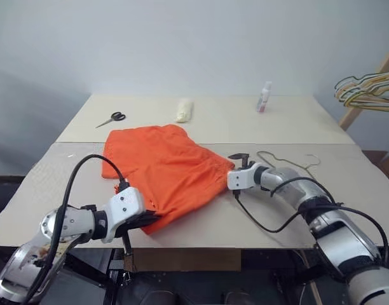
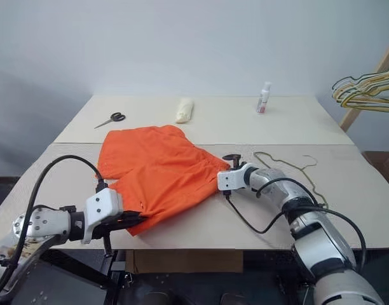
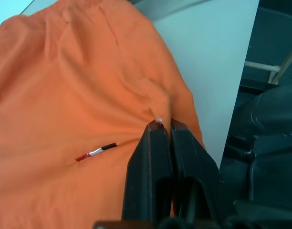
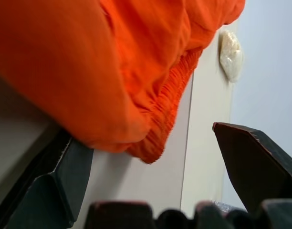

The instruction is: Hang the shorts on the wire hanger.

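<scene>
Nearest the camera, at seven o'clock, the left gripper (image 1: 148, 219) is clamped on the near corner of the shorts (image 1: 163, 171), spread mid-table. At three o'clock the right gripper (image 1: 231, 170) is held wide at their waistband; the wire hanger (image 1: 290, 163) lies just beyond.

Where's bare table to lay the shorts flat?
Bare: the table's left strip beside the shorts, and the far stretch between roll and bottle. Crowded: right of the shorts, where the right pincer and wire hanger sit.
</scene>
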Tool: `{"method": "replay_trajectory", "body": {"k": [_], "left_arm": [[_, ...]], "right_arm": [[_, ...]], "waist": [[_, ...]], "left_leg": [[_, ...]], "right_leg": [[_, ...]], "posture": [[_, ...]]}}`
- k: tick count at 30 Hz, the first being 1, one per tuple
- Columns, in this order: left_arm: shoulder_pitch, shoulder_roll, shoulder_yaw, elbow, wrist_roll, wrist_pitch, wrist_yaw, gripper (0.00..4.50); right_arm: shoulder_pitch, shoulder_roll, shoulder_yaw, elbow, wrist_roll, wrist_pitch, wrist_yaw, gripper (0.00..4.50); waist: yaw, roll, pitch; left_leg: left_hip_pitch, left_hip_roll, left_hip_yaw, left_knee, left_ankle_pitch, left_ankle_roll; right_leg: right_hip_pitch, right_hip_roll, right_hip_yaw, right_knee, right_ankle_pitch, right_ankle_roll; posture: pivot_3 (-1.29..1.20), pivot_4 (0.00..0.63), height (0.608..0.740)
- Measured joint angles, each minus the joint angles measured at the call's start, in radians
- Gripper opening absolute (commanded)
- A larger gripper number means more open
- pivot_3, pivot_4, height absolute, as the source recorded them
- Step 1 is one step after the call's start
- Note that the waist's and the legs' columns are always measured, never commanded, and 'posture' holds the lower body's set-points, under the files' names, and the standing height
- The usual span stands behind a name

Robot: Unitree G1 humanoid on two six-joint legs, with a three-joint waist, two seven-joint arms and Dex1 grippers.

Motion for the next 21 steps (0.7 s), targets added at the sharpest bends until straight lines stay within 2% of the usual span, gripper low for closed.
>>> {"method": "replay_trajectory", "body": {"k": [3,4,5,9,13,14,15,16,21], "left_arm": [[0.007,0.001,0.003,0.000,-0.003,-0.011,0.001,0.04],[0.011,0.001,0.003,0.001,-0.003,-0.022,0.002,0.00],[0.012,0.001,0.003,0.001,-0.004,-0.026,0.002,0.00],[0.020,0.003,0.004,0.002,-0.005,-0.044,-0.001,0.00],[0.022,0.008,0.004,0.014,-0.003,-0.064,-0.006,0.00],[0.021,0.009,0.004,0.021,-0.001,-0.070,-0.006,0.00],[0.020,0.009,0.003,0.029,0.003,-0.073,-0.005,0.00],[0.015,0.008,-0.002,0.043,0.008,-0.079,-0.004,0.00],[-0.021,-0.002,-0.026,0.103,0.043,-0.106,0.023,0.00]], "right_arm": [[-0.033,0.013,0.007,0.068,0.000,-0.063,-0.009,4.50],[-0.044,0.018,0.012,0.093,0.000,-0.085,-0.008,4.08],[-0.050,0.020,0.019,0.108,-0.002,-0.102,-0.008,3.91],[-0.064,0.036,0.042,0.159,-0.015,-0.139,-0.016,2.54],[-0.080,0.049,0.065,0.210,-0.047,-0.138,-0.036,1.08],[-0.089,0.053,0.075,0.224,-0.060,-0.132,-0.050,0.60],[-0.097,0.056,0.078,0.233,-0.070,-0.126,-0.057,0.41],[-0.107,0.061,0.081,0.246,-0.078,-0.116,-0.069,0.02],[-0.126,0.062,0.087,0.272,-0.100,-0.077,-0.099,0.02]], "waist": [[0.004,0.000,0.000],[0.004,0.000,0.000],[0.003,0.000,0.000],[0.003,0.000,0.000],[0.002,0.000,0.000],[0.002,0.000,0.000],[0.002,0.000,0.000],[0.002,0.000,0.000],[0.002,0.000,0.000]], "left_leg": [[0.000,-0.001,0.000,0.000,0.000,0.000],[0.000,-0.001,0.000,0.000,0.000,0.000],[0.000,-0.001,0.000,0.000,0.000,0.000],[0.001,-0.001,0.000,0.000,0.000,0.000],[0.001,-0.001,0.000,-0.001,0.000,-0.001],[0.001,-0.001,0.000,-0.001,0.000,-0.001],[0.001,-0.001,0.000,-0.001,0.000,-0.001],[0.001,-0.001,0.000,-0.001,0.001,-0.001],[0.001,-0.001,0.000,-0.001,0.001,-0.001]], "right_leg": [[0.000,0.000,0.000,0.000,0.000,0.000],[0.000,0.001,0.000,0.000,0.000,0.000],[0.000,0.001,0.000,0.001,0.000,0.000],[0.000,0.001,0.000,0.001,0.000,-0.001],[0.000,0.001,0.000,0.002,0.000,-0.001],[0.000,0.001,0.000,0.002,0.000,-0.001],[0.000,0.001,0.000,0.003,-0.001,-0.001],[-0.001,0.001,0.000,0.004,-0.001,-0.002],[-0.001,0.001,0.000,0.006,-0.001,-0.003]], "posture": [[0.21,0.000,0.740],[0.21,0.000,0.740],[0.21,0.000,0.740],[0.21,0.000,0.740],[0.20,0.000,0.740],[0.20,0.000,0.740],[0.20,0.000,0.740],[0.19,0.000,0.740],[0.17,0.000,0.740]]}}
